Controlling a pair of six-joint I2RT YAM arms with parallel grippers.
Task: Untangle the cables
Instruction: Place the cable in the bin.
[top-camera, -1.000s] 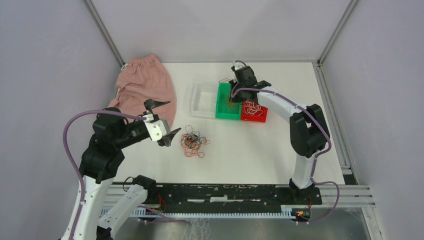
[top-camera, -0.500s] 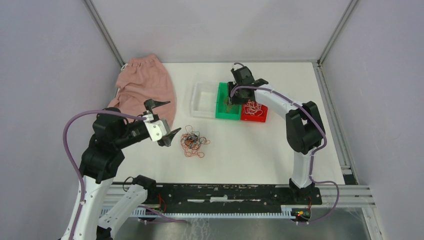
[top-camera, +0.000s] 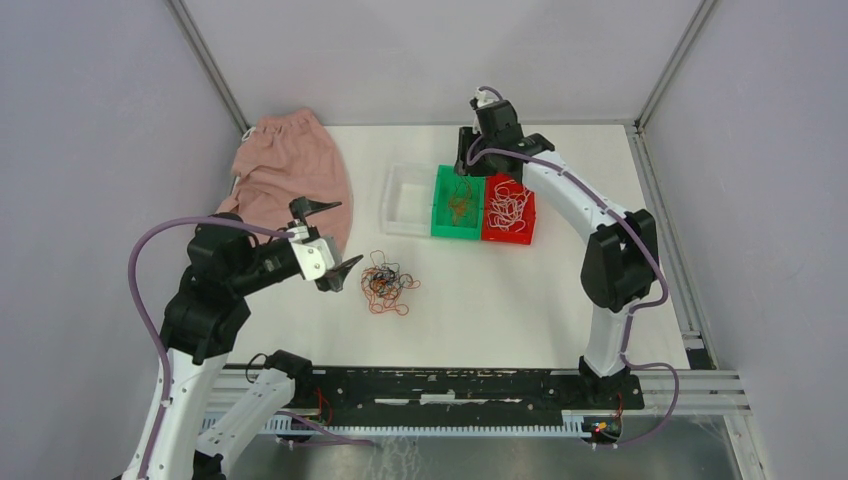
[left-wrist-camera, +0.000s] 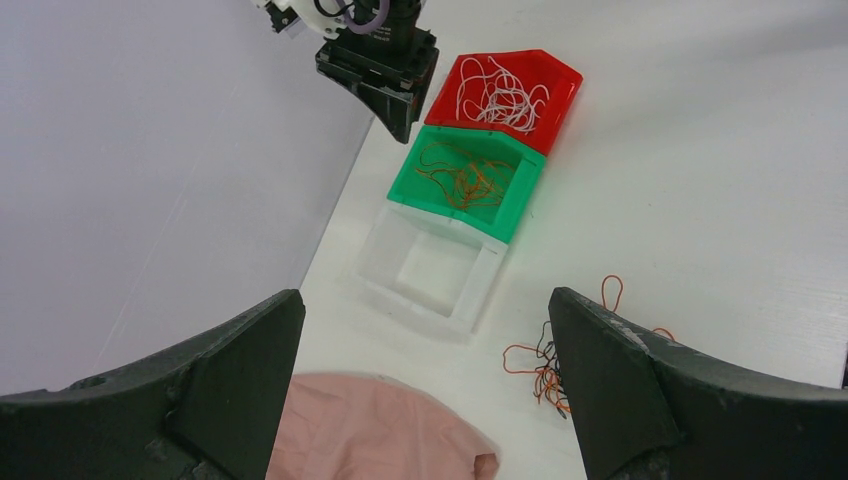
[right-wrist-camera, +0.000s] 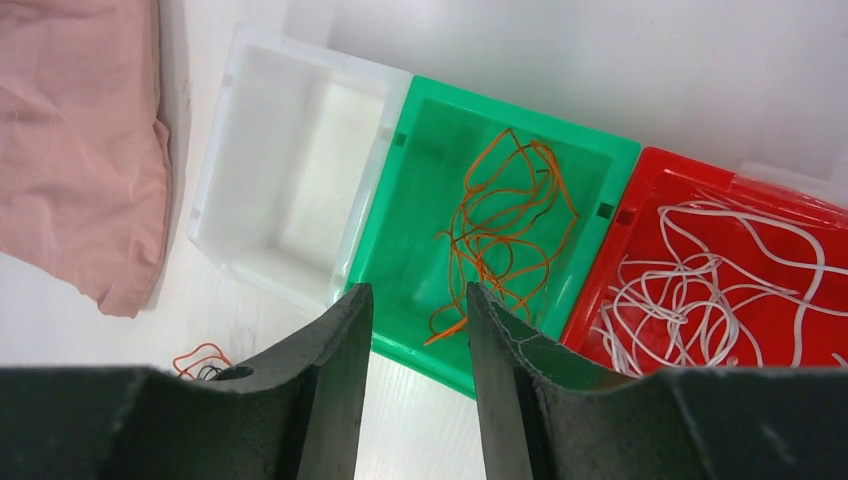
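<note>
- Right gripper (right-wrist-camera: 415, 300), fingers parted, empty: rise clear of the orange cables (right-wrist-camera: 500, 220) in the green bin (right-wrist-camera: 520, 112).
- Left gripper (top-camera: 348, 234), spread wide: hold still, high above the table.

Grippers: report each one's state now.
Left gripper: wide open, holding nothing.
Right gripper: partly open, holding nothing.

This is a robotics laboratory test cell: a white table (top-camera: 520, 300) is enclosed on the left, right and far sides by plain grey panels (top-camera: 90, 120) in a metal frame (top-camera: 206, 60), and a left arm (top-camera: 205, 300) and a right arm (top-camera: 615, 265) are bolted to a black rail (top-camera: 450, 385) at its near edge.
</note>
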